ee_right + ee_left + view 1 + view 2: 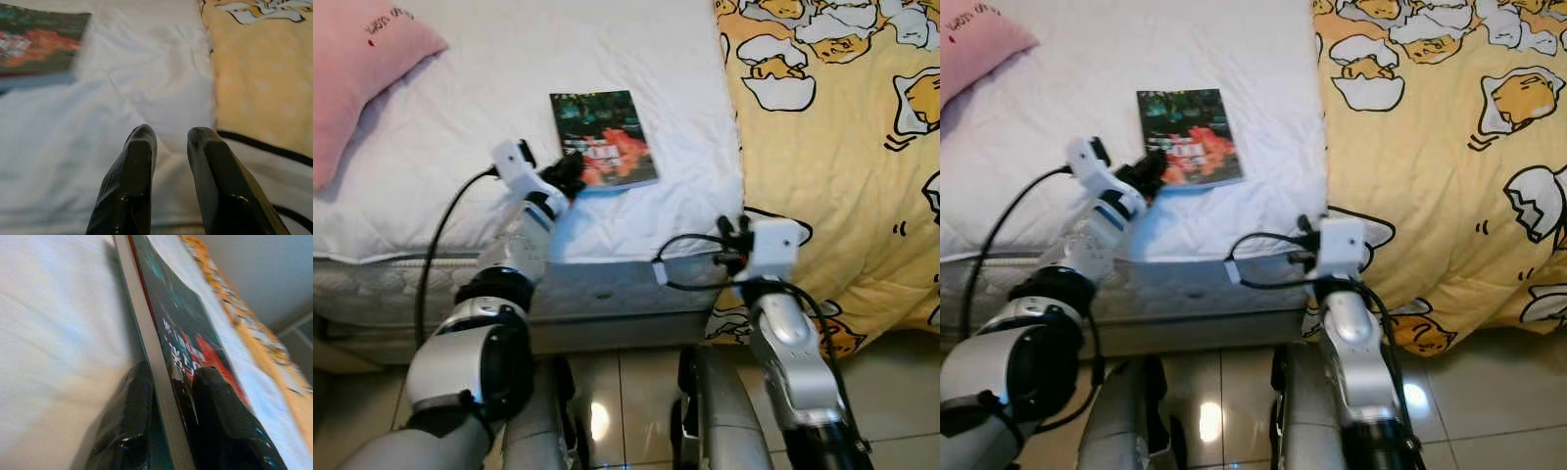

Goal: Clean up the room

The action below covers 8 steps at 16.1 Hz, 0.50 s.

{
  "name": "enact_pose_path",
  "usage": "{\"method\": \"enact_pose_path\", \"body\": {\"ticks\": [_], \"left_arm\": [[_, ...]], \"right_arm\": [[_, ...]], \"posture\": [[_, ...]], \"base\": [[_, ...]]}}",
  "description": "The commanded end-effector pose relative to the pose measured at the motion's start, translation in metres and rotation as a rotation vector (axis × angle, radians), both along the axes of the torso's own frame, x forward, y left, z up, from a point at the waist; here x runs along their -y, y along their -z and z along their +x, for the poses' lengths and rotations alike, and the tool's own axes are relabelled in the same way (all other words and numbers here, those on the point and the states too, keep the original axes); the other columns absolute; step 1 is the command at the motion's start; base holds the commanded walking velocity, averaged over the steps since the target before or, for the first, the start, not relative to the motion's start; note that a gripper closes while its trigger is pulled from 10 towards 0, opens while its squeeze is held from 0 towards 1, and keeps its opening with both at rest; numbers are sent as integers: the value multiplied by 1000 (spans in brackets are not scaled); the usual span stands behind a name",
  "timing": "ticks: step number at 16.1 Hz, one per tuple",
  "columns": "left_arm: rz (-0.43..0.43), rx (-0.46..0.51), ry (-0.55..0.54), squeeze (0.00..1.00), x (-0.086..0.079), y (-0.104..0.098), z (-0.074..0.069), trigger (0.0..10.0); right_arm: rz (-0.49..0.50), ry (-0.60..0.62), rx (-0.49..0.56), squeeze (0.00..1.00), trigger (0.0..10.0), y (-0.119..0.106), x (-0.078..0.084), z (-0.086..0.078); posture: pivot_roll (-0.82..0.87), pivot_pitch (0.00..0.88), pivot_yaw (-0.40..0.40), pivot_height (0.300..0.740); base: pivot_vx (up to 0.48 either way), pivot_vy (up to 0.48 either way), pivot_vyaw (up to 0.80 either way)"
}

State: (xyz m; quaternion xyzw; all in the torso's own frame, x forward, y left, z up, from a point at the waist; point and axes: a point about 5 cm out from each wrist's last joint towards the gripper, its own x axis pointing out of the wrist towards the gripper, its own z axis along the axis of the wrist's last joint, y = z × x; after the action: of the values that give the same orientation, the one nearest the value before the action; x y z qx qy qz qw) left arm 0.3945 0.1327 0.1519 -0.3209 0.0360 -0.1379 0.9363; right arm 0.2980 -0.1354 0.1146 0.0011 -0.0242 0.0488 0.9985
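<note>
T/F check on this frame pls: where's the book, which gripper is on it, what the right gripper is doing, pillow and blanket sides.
1. The book lies on the white bed. True.
2. The right gripper clamps the book. False: it hovers over the white sheet with nothing between its fingers; the left gripper has the book's edge between its fingers.
3. A pink pillow lies at the robot's left. True.
4. The yellow blanket covers the book. False: it lies to the book's right, apart from it.
</note>
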Motion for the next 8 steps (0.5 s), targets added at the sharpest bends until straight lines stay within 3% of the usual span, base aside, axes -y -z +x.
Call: {"method": "enact_pose_path", "body": {"ticks": [1, 4, 8], "left_arm": [[-4, 81, 64, 0, 13, -23, 6, 0], [-15, 222, 88, 0, 13, -58, 10, 0], [-36, 291, 7, 0, -2, -72, 11, 0]], "right_arm": [[10, 8, 14, 0, 10000, -2, 2, 2], [0, 9, 48, 0, 10000, -8, 2, 14], [0, 10, 77, 0, 10000, -11, 1, 18]], "posture": [[-211, 70, 32, 592], [-211, 4, 43, 592], [-212, 0, 61, 592]], "base": [[0, 0, 0], [0, 0, 0], [0, 0, 0]]}}
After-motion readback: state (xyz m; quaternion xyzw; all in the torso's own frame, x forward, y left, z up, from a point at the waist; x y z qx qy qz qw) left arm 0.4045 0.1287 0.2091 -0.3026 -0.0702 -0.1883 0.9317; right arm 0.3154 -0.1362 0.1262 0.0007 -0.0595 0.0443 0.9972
